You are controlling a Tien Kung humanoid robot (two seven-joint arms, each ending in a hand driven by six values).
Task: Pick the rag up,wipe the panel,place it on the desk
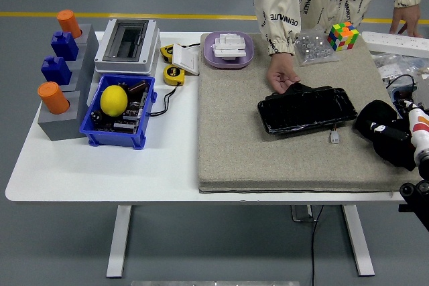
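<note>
A: In the head view, where does the work stand?

B: The right hand [392, 140] comes in from the right edge and sits low over the grey mat [228, 159]. Under and around it lies a dark, bunched mass, which I take to be the rag [374, 117]. Hand and cloth are both black, so I cannot tell whether the fingers are curled on it or merely resting there. The left hand is out of view.

A: And the panel?

B: The panel [306, 109] lies flat on the mat just to the hand's left, close to the rag, and I cannot say whether the two touch. Its long axis runs left to right, tilted a little, with the end nearer the hand slightly farther from the robot. A person's hand [283, 76] rests on its far left corner, apparently steadying it.

A: How should the rag handle?

B: I judge it light, soft and limp, so it will drape and fold. Pinching a raised fold at the top of the bunch looks safest. The panel looks glossy and stiff, probably fragile, so wiping strokes along its length with gentle pressure seem wise.
</note>
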